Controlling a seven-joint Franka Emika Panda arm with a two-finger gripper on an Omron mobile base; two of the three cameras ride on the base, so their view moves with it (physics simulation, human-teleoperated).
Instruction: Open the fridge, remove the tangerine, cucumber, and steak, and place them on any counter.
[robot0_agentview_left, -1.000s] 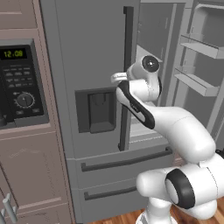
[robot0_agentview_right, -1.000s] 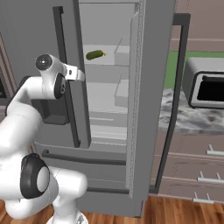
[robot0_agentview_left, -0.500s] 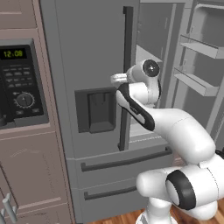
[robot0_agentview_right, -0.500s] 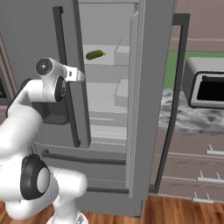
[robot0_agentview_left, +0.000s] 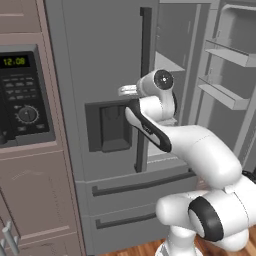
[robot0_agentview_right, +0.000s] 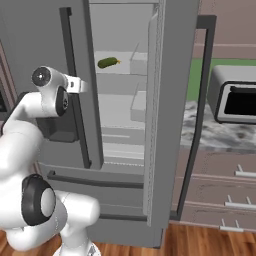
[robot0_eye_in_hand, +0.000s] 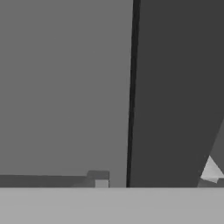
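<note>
The grey fridge has its left door shut and its right door swung wide open. On an upper shelf inside lies the dark green cucumber. The tangerine and the steak are out of view. My gripper sits against the left door's long dark handle, about level with the top of the dispenser panel. From the right base view the gripper meets that handle from the side. Its fingers are hidden. The hand view has the dark handle very close beside the grey door face.
A built-in microwave with a black control panel stands left of the fridge. To the right, past the open door, the marbled counter carries a toaster oven above taupe drawers. Door shelves jut out beside my arm.
The hand has shifted a little to the left, closer in on the left door's handle. The doors and the cucumber have stayed where they were.
</note>
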